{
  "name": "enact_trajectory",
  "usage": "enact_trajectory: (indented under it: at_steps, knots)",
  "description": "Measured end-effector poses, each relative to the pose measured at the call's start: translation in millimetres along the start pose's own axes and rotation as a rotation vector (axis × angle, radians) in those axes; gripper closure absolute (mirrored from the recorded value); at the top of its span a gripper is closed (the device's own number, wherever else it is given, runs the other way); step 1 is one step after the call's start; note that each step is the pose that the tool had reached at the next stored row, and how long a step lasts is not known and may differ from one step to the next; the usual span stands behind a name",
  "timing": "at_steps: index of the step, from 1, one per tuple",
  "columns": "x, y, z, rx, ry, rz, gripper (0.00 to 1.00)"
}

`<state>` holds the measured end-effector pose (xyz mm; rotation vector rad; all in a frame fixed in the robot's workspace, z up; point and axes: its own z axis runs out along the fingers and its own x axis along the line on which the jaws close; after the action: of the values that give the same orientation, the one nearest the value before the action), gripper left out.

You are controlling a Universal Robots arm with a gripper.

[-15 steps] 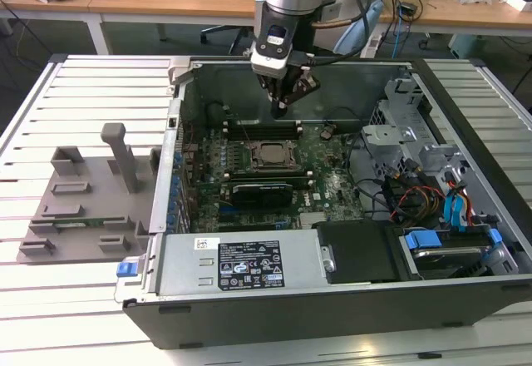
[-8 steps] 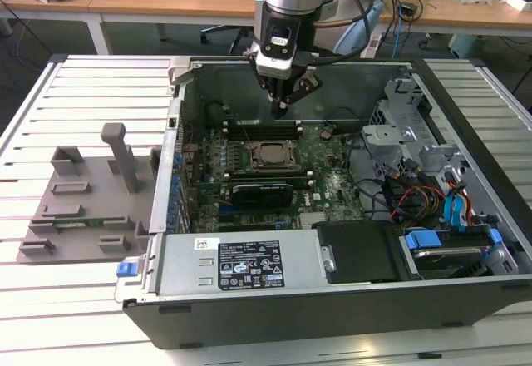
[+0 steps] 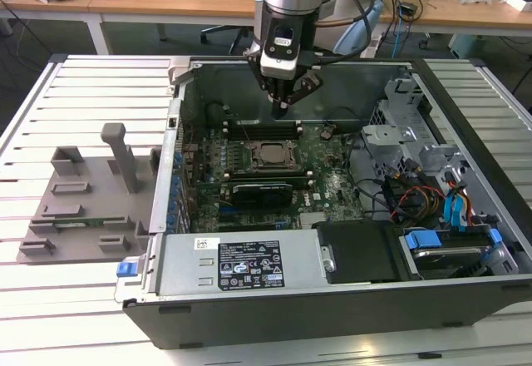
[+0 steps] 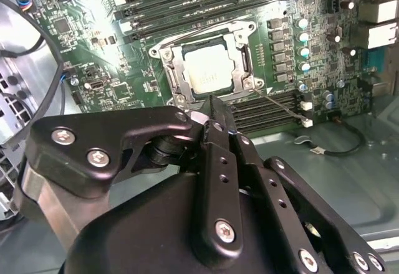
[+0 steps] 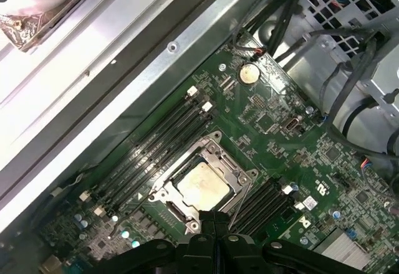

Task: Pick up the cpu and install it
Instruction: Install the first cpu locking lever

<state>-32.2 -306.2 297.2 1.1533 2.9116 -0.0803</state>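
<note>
The cpu [image 3: 268,155] lies flat in the black socket frame [image 3: 249,166] on the green motherboard [image 3: 337,193] inside the open computer case. Its pale metal top is plain in both wrist views [image 4: 209,71] [image 5: 202,184]. My gripper [image 3: 283,106] hangs above the board, a little behind the socket in the exterior view. Its black fingers [image 4: 215,131] are pressed together with nothing between them, and their tips [image 5: 215,217] hang well above the board, clear of the chip.
A grey plastic tray with upright posts [image 3: 91,200] stands on the slatted white table [image 3: 83,83] at the exterior view's left. Memory slots [image 3: 258,125] run behind the socket. Drive bays and cables [image 3: 432,208] crowd the case's right side, and a labelled power supply [image 3: 249,264] lies in front.
</note>
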Motion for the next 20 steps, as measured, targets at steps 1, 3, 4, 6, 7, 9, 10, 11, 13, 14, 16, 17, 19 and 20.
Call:
enact_trajectory:
  at_steps: [1, 3, 4, 6, 7, 9, 10, 11, 13, 14, 16, 17, 19, 20]
  knots:
    - [0.0, 0.0, 0.0, -0.0003, -0.0005, -0.011, 0.89]
    - [0.0, 0.0, 0.0, -0.0007, -0.0012, -0.026, 0.89]
    - [0.0, 0.0, 0.0, -0.0010, -0.0016, -0.035, 0.89]
    - [0.0, 0.0, 0.0, -0.0014, -0.0023, -0.051, 0.89]
    - [0.0, 0.0, 0.0, -0.0017, -0.0026, -0.058, 0.89]
    - [0.0, 0.0, 0.0, -0.0022, -0.0036, -0.081, 0.89]
    - [0.0, 0.0, 0.0, -0.0024, -0.0039, -0.087, 0.89]
    - [0.0, 0.0, 0.0, -0.0025, -0.0042, -0.094, 0.89]
    - [0.0, 0.0, 0.0, -0.0030, -0.0049, -0.110, 0.89]
    - [0.0, 0.0, 0.0, -0.0032, -0.0053, -0.119, 0.89]
    - [0.0, 0.0, 0.0, -0.0036, -0.0060, -0.133, 0.89]
    - [0.0, 0.0, 0.0, -0.0038, -0.0063, -0.140, 0.89]
    - [0.0, 0.0, 0.0, -0.0045, -0.0074, -0.165, 0.89]
    - [0.0, 0.0, 0.0, -0.0047, -0.0078, -0.174, 0.89]
